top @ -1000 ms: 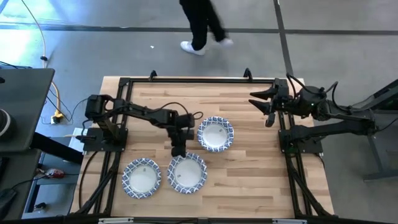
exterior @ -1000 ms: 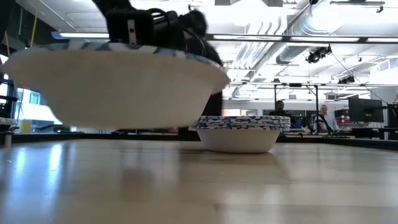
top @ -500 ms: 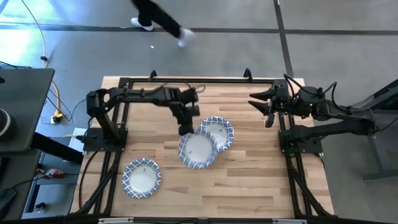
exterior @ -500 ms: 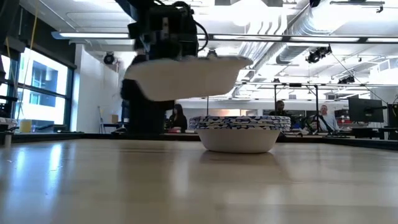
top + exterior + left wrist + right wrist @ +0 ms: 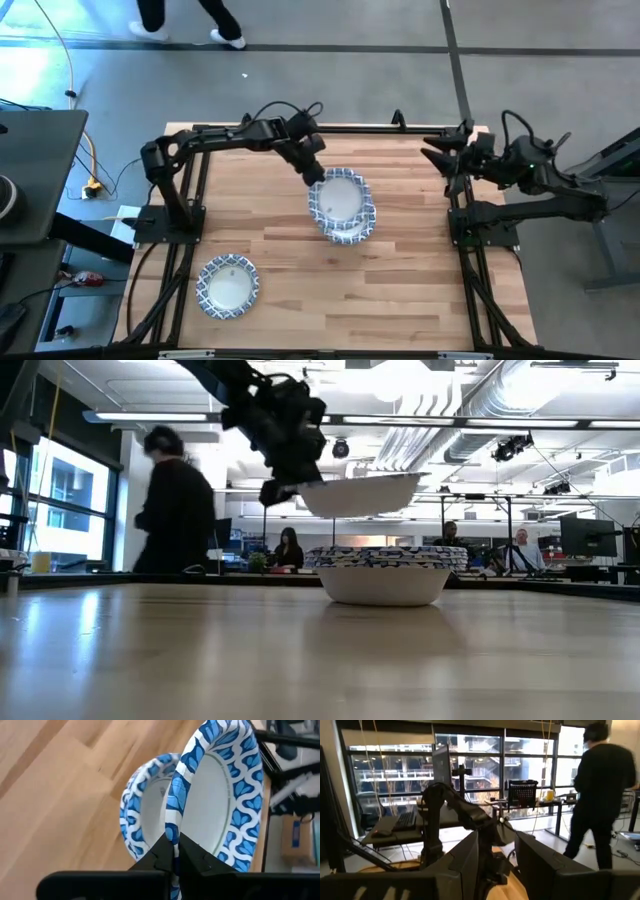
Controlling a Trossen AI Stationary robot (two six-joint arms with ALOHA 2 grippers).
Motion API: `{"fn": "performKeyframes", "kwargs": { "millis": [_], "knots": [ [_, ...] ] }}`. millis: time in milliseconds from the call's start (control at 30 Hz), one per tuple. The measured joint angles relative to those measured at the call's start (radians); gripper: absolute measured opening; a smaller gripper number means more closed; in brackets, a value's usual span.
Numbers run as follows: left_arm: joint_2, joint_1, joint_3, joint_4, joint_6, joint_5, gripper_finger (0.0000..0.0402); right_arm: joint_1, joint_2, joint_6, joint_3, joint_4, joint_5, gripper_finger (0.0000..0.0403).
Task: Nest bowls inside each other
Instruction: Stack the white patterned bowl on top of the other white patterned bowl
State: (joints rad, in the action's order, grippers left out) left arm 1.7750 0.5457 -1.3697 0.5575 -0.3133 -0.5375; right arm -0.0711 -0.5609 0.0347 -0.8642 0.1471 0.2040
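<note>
Carrying a bowl (image 5: 334, 197) pinched by its rim, the left gripper (image 5: 314, 174) had swung it from the table's near side to just above the stack (image 5: 352, 228); release seemed next. One bowl (image 5: 228, 284) remained apart. The right gripper (image 5: 447, 161) waited half-open, empty.

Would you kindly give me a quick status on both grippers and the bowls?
Left gripper shut on held bowl, above bowl stack. Right gripper open, parked at the table edge. Single bowl waits near the front. Nothing in the way.
</note>
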Motion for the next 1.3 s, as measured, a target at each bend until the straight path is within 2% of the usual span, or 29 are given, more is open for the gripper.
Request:
{"fn": "performKeyframes", "kwargs": {
  "millis": [400,700,833,1100,1300],
  "knots": [
    [0.171,-0.081,0.001,-0.116,-0.130,-0.001,0.0003,0.000,0.006,-0.008,0.000,0.064,0.014,0.0121],
    [0.186,-0.076,0.001,-0.177,-0.166,0.034,0.0009,0.000,0.006,-0.008,0.000,0.093,0.014,0.0121],
    [0.186,-0.065,0.001,-0.183,-0.159,0.027,0.0048,0.000,0.006,-0.008,0.000,0.100,0.014,0.0121],
    [0.186,-0.066,0.001,-0.170,-0.120,0.055,0.0164,0.000,0.006,-0.008,0.000,0.112,0.014,0.0121],
    [0.186,-0.046,-0.009,-0.037,-0.019,0.134,0.0220,0.000,0.006,-0.011,0.000,0.112,0.014,0.0121]
  ]
}}
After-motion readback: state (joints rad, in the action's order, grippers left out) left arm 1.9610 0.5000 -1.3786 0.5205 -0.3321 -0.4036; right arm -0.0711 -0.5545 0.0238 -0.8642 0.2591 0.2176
